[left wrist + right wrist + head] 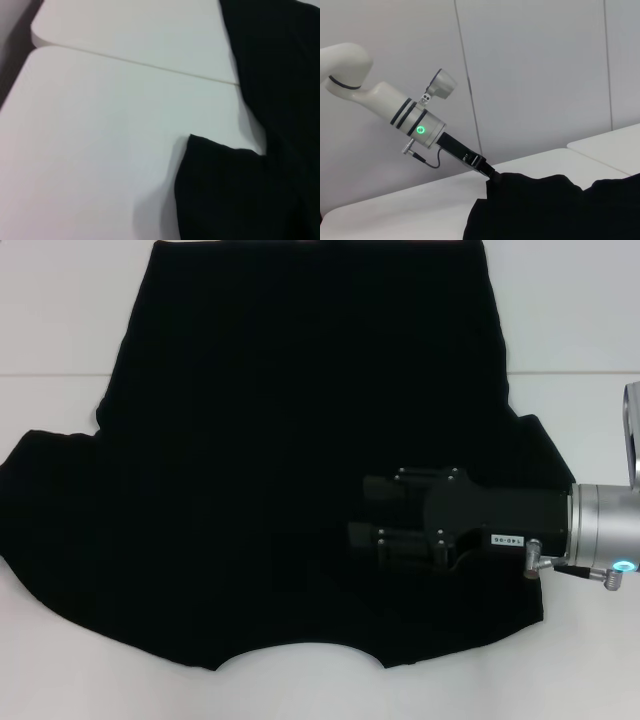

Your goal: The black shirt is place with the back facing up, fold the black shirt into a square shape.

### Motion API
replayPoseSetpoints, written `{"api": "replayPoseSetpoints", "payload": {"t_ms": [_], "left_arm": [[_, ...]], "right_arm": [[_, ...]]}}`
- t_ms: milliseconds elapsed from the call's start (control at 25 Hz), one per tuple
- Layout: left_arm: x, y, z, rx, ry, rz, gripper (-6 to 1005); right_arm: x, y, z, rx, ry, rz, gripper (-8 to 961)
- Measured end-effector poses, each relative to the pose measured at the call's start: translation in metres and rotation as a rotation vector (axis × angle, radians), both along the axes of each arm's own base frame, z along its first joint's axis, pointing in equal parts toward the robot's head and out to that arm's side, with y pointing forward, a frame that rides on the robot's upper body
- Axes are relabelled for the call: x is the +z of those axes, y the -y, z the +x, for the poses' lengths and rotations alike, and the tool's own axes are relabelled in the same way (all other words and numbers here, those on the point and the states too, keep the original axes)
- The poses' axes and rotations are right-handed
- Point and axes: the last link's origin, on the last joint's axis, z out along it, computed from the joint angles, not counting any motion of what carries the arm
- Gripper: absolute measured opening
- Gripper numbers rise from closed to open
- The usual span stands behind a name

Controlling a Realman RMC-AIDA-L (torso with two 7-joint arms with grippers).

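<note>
Neckline edge of black shirt [300,440] nearest | right gripper [365,520] over right shoulder, jaws open | left gripper [490,176] apparently pinching left sleeve | lift both evenly, fold straight on table [60,320].

White table [50,340]: bare surface shows around the black shirt under the jaws of the right gripper [358,515]. The widest bare area lies far out ahead of the jaw tips, and a narrow strip lies on their near side.

Table seam [50,376]: a thin straight joint between two panels, well beyond the jaws on their far side, running roughly along the line they point. The left wrist view shows the same seam [150,65] and rounded panel corners [37,42] at the table's edge.

Wall [545,75]: pale and plain, standing behind the table [395,215]. Thin vertical panel joints [467,75] are noted.
</note>
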Motion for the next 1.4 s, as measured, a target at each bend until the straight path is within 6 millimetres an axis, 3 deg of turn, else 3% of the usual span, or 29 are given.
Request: {"api": "replayPoseSetpoints", "payload": {"t_ms": [1120, 1400], "left_arm": [[0.002, 0.012, -0.007, 0.036, 0.058, 0.020, 1], [-0.005, -0.010, 0.020, -0.059, 0.095, -0.010, 4]], "right_arm": [[0.000, -0.001, 0.002, -0.002, 0.004, 0.012, 683], [0.000, -0.002, 0.003, -0.007, 0.009, 0.019, 684]]}}
